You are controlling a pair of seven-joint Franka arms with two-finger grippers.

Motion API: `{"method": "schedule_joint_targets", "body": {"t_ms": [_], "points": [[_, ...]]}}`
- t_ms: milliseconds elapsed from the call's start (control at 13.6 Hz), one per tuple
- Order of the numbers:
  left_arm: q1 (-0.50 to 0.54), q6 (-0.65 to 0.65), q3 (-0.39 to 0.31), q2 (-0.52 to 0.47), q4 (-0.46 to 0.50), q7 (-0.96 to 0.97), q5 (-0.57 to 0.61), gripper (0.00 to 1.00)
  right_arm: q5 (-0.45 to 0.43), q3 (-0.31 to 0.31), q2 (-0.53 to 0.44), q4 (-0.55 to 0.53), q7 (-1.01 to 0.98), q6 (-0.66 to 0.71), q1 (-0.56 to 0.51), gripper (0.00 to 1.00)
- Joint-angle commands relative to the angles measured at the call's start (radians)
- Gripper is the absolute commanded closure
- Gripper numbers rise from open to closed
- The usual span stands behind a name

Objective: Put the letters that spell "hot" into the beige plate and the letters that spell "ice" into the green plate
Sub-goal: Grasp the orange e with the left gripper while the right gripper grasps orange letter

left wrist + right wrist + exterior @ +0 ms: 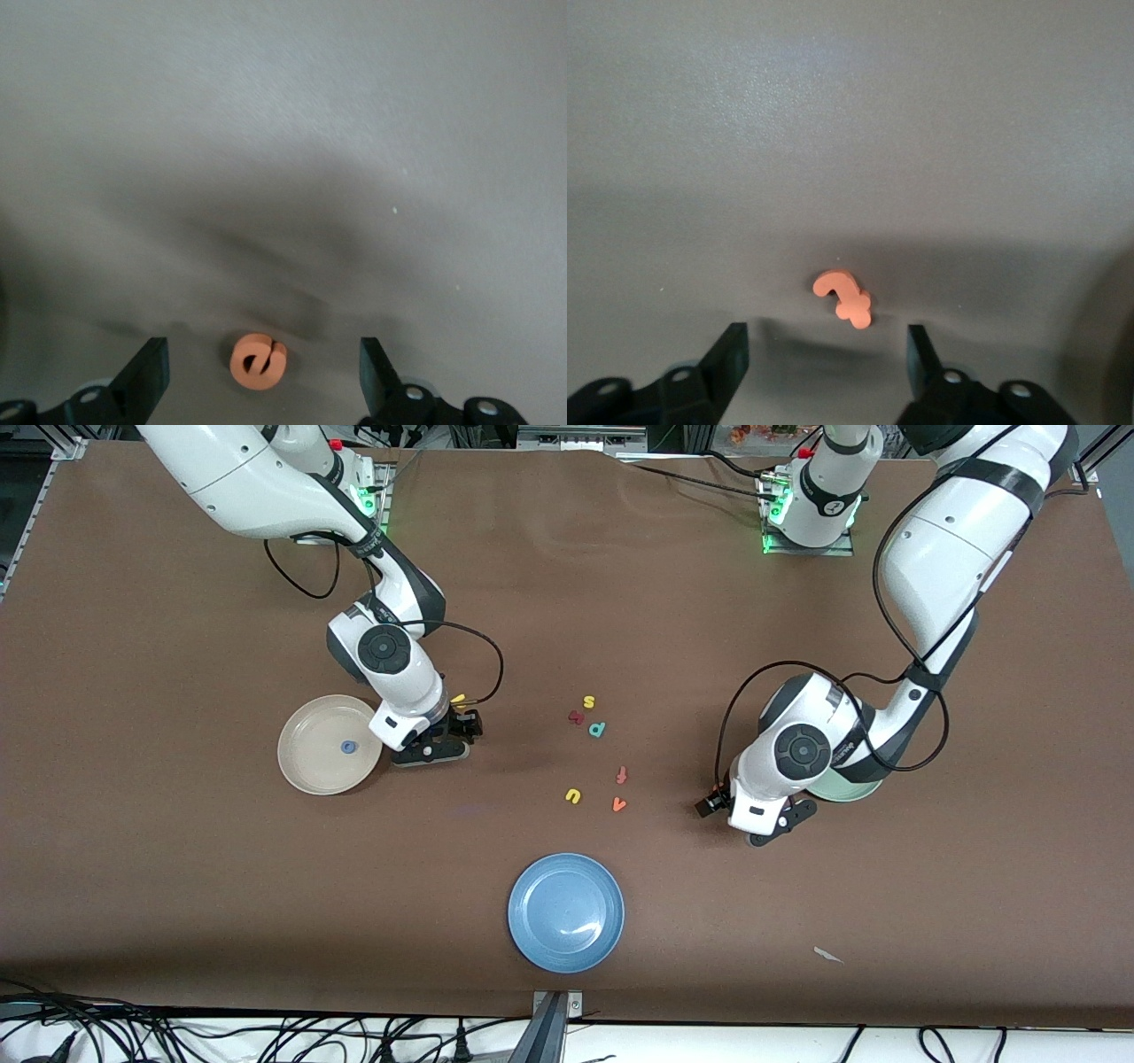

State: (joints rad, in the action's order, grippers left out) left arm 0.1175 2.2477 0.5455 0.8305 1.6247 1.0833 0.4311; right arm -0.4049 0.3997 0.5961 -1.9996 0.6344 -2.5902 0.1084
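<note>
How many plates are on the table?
3. The beige plate is toward the right arm's end, the blue plate nearest the front camera, the green plate mostly hidden under the left arm.

L white arm reached down low, its black two-finger gripper [263,376] spread wide. R white arm likewise low, its black two-finger gripper [828,359] parted.

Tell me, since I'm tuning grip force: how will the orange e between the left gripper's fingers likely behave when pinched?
The orange e looks like thin, matte foam lying flat on the table, so it is probably very light, slightly squashy and unlikely to roll. Being small between the open left gripper, it may slide or twist when the fingers close.
</note>
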Motion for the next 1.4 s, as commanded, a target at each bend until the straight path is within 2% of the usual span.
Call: {"method": "schedule_joint_targets", "body": {"t_ms": [0, 221, 516, 590, 737, 885, 1032, 1180, 1327], "points": [[-0.013, 0.009, -0.009, 0.032, -0.028, -0.040, 0.032, 0.13, -0.064, -0.016, 0.022, 0.010, 0.022, -0.019, 0.002, 0.30], [-0.002, 0.009, -0.009, 0.029, -0.020, -0.043, 0.028, 0.28, -0.074, -0.027, 0.028, 0.007, 0.022, -0.034, 0.004, 0.41], [-0.002, 0.003, -0.009, 0.027, -0.022, -0.042, 0.020, 0.68, -0.092, -0.027, 0.030, 0.007, 0.022, -0.034, 0.004, 0.46], [-0.002, 0.001, -0.009, 0.027, -0.020, -0.040, 0.018, 0.74, -0.092, -0.027, 0.030, 0.007, 0.022, -0.034, 0.004, 0.50], [-0.002, -0.002, -0.009, 0.026, -0.020, -0.040, 0.018, 0.78, -0.092, -0.027, 0.031, 0.007, 0.022, -0.036, 0.004, 0.60], [-0.001, -0.005, -0.007, 0.024, -0.019, -0.040, 0.017, 0.92, -0.092, -0.027, 0.033, 0.007, 0.022, -0.048, 0.005, 0.61], [0.002, -0.026, -0.007, 0.019, -0.023, -0.040, 0.018, 0.99, -0.089, -0.027, 0.034, 0.010, 0.022, -0.053, 0.010, 0.61], [0.013, -0.054, -0.004, 0.001, -0.031, -0.042, 0.018, 1.00, -0.091, -0.027, 0.037, 0.010, 0.022, -0.068, 0.010, 0.61], [0.065, -0.130, 0.034, -0.031, -0.035, -0.083, 0.017, 1.00, -0.092, -0.027, 0.040, 0.010, 0.022, -0.068, 0.013, 0.66]]}}
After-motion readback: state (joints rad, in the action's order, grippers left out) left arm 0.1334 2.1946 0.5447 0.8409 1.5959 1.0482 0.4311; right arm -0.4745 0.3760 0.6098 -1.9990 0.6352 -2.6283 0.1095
